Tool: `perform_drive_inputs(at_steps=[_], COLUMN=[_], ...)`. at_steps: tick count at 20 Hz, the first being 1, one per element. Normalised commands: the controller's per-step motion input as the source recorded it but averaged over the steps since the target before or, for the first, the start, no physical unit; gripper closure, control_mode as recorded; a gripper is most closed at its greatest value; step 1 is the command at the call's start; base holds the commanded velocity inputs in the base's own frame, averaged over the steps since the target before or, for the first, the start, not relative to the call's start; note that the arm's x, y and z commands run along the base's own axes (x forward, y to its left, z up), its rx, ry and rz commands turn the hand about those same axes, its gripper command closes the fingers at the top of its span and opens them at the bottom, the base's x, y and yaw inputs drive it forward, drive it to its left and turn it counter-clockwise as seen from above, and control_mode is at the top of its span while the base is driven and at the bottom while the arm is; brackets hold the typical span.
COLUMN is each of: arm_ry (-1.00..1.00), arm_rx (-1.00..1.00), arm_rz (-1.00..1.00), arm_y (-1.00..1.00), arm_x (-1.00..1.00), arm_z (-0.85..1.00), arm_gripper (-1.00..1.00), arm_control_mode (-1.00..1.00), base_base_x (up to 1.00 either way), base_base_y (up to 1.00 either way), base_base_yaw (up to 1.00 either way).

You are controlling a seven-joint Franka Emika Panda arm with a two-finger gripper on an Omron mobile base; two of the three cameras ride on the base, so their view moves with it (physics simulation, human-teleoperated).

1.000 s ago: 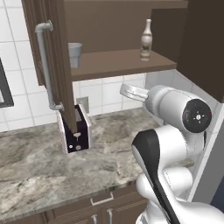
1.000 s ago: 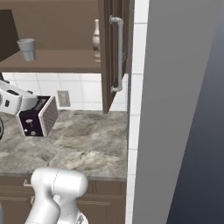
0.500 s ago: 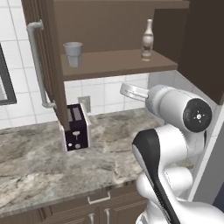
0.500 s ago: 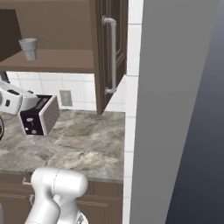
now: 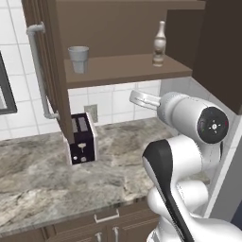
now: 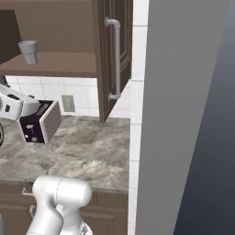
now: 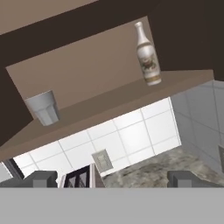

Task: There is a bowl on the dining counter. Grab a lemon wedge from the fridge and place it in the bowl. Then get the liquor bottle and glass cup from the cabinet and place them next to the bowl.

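Note:
The cabinet (image 5: 127, 71) stands open, its inner shelf bare wood. On that shelf the glass cup (image 5: 78, 58) is at the left and the liquor bottle (image 5: 159, 43) at the right, both upright. In the hand view the glass cup (image 7: 43, 107) and liquor bottle (image 7: 147, 54) sit well apart on the cabinet shelf (image 7: 105, 109), and my gripper (image 7: 113, 179) is open and empty, below and in front of the shelf, touching nothing. The glass cup (image 6: 28, 51) also appears in the right base view; a cabinet door (image 6: 110, 57) covers the bottle there.
A black and white toaster (image 5: 81, 138) stands on the marble counter (image 5: 47, 184) under the shelf. The left door (image 5: 47, 71) with its grey handle juts out over the counter. A tall grey panel (image 6: 183, 114) walls off the right side. Drawers (image 5: 106, 220) run below the counter.
My base has shifted right. The left door no longer covers part of the cup, and in the right base view the right door now hides the bottle. My gripper stays open.

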Motion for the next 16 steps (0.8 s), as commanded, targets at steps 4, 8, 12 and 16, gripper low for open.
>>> perform_drive_inputs(at_steps=[4,8,12,16], arm_ry=[0.00,0.00,0.00,0.00], arm_rx=[0.00,0.00,0.00,0.00], arm_rz=[0.00,0.00,0.00,0.00], arm_y=[0.00,0.00,0.00,0.00], arm_x=[0.00,0.00,0.00,0.00], arm_z=[0.00,0.00,0.00,0.00], arm_gripper=[-1.00,-1.00,-1.00,-1.00], arm_control_mode=[1.00,1.00,1.00,1.00], base_base_x=[0.88,1.00,0.96,0.68], base_base_y=[-0.11,-0.03,-0.01,0.00], base_base_yaw=[-0.03,0.00,0.17,0.40])
